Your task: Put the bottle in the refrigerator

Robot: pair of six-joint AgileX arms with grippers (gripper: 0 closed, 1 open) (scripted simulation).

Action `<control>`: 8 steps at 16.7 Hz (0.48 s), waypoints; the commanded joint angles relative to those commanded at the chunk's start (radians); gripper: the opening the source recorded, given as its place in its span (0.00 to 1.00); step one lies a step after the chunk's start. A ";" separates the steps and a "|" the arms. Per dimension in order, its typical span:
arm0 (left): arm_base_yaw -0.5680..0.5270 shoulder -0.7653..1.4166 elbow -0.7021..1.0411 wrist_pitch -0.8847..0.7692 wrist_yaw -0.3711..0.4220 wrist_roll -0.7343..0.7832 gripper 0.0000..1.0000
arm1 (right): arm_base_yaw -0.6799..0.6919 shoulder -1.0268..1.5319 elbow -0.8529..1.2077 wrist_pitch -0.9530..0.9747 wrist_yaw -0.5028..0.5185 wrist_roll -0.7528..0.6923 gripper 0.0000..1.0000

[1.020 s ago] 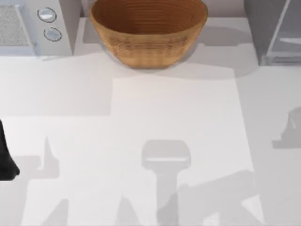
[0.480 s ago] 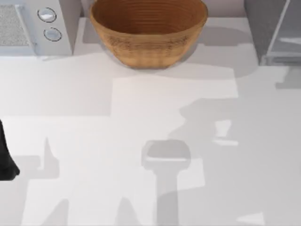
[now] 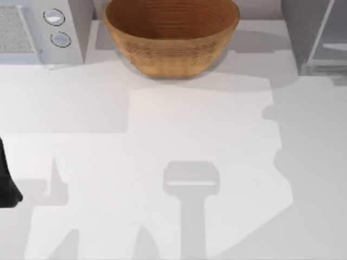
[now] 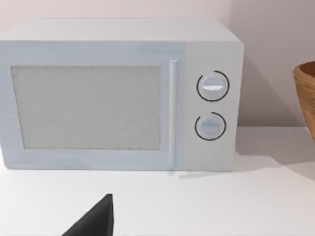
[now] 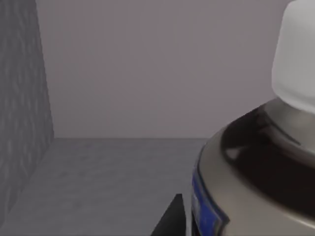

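Observation:
The bottle (image 5: 256, 162) looms close in the right wrist view: white cap, dark brown shoulder, blue label band. My right gripper (image 5: 231, 226) is shut on it, and one dark fingertip (image 5: 170, 219) shows beside the label. Around the bottle are a flat grey floor and walls (image 5: 19, 108), the inside of the refrigerator. In the top view the refrigerator (image 3: 303, 38) stands at the back right, its pale glassy door panel (image 3: 332, 46) beside the grey wall. My left gripper (image 3: 7, 187) is parked at the table's left edge.
A white microwave (image 3: 54, 32) with two round dials stands at the back left, and the left wrist view faces its front (image 4: 118, 98). A large woven basket (image 3: 171, 32) sits at the back middle. Arm shadows lie across the white table (image 3: 162, 124).
The arm shadows on the table have shifted toward the right and back, near the refrigerator. The left arm, basket and microwave have not moved.

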 joint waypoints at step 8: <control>0.000 0.000 0.000 0.000 0.000 0.000 1.00 | -0.003 0.070 0.030 0.037 -0.009 0.002 0.01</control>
